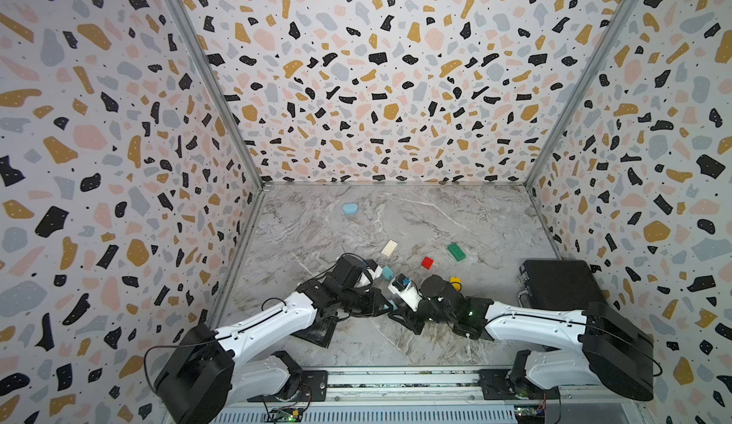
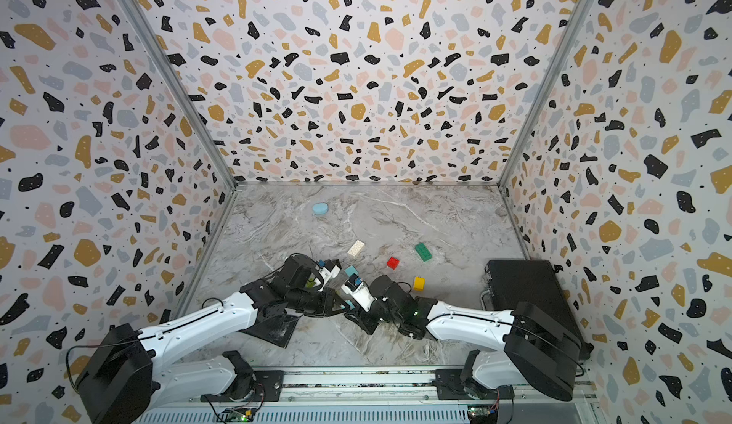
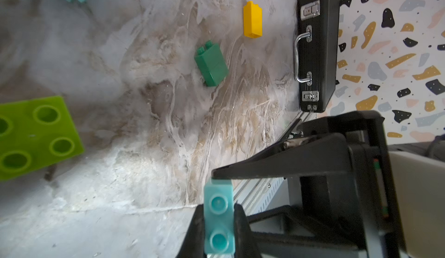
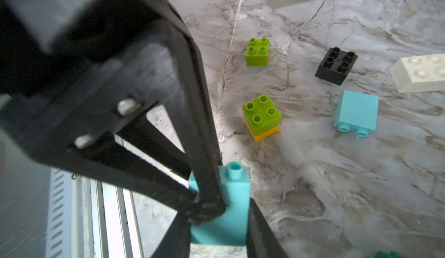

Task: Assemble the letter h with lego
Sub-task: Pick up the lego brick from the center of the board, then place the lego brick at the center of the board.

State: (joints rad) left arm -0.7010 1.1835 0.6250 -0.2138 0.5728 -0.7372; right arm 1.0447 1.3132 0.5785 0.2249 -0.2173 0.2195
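Note:
A light blue lego brick (image 3: 219,220) is clamped between the fingers of my left gripper (image 3: 219,211), which is shut on it. My right gripper (image 4: 220,225) is shut on the same brick (image 4: 237,196) from the other side. The two grippers meet low over the front middle of the table, where a sliver of the brick (image 1: 393,304) shows. Loose lego lies beyond: white (image 1: 389,247), red (image 1: 427,262), dark green (image 1: 456,251), yellow (image 1: 455,282), another light blue (image 1: 387,272). The right wrist view adds a lime brick (image 4: 257,52), a lime-on-yellow stack (image 4: 262,117) and a black brick (image 4: 336,66).
A black case (image 1: 558,287) lies at the right edge of the table, close to my right arm. A smooth pale-blue oval lump (image 1: 350,208) sits at the far left. Patterned walls close in three sides, and a metal rail (image 1: 396,378) runs along the front.

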